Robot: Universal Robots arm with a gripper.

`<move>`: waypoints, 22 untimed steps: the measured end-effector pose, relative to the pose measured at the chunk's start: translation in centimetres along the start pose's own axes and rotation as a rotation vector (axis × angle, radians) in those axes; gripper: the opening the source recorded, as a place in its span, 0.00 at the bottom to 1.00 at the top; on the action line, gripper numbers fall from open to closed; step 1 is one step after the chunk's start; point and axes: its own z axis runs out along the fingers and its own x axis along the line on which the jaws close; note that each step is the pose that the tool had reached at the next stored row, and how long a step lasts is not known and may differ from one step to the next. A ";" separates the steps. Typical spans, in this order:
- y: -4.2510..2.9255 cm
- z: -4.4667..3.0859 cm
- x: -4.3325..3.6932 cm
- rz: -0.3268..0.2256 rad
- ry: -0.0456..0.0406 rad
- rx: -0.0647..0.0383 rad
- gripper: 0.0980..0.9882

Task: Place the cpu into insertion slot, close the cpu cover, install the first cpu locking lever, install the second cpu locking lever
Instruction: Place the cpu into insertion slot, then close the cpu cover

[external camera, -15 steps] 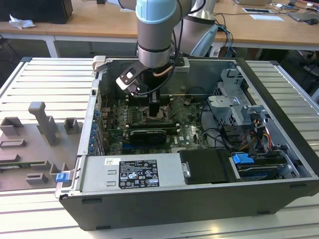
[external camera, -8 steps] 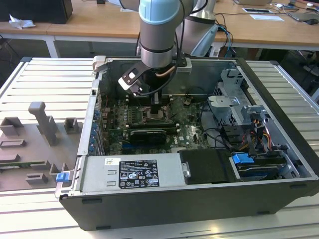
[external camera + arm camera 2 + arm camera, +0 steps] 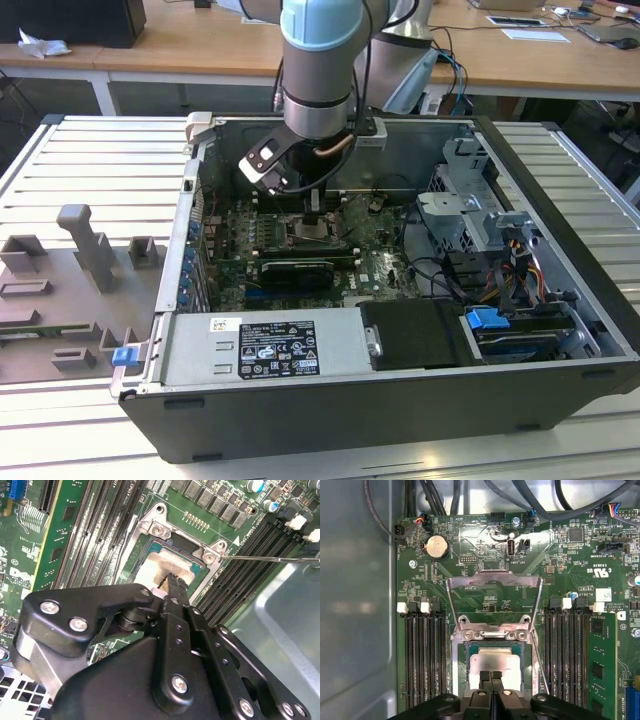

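Observation:
The cpu (image 3: 495, 661) lies flat with its pale metal face up inside the insertion slot (image 3: 462, 672), a square socket with a thin metal rim. The cpu cover (image 3: 494, 579) is swung open, its silvery window frame standing back from the socket above its hinge. My gripper (image 3: 491, 676) is shut, fingertips pressed together right over the cpu's face (image 3: 150, 566); whether they touch it I cannot tell. A thin wire locking lever (image 3: 270, 558) sticks out unlatched beside the socket (image 3: 540, 667). In the exterior view my gripper (image 3: 316, 214) reaches down into the computer case.
Black memory slots (image 3: 422, 660) flank the socket on both sides, with a green module (image 3: 600, 665) further out. Cables (image 3: 530, 500) and a coin battery (image 3: 436, 546) lie beyond the cover. The case wall (image 3: 355, 605), power supply (image 3: 265, 345) and drive cage (image 3: 470, 200) hem in the board.

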 end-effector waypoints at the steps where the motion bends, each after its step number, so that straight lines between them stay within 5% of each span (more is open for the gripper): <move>1: 0.06 0.00 0.00 -0.001 0.0000 0.001 0.01; 5: 0.66 0.01 0.00 -0.002 -0.0001 0.006 0.01; 22: 0.92 -1.36 0.12 -0.002 -0.0035 0.008 0.01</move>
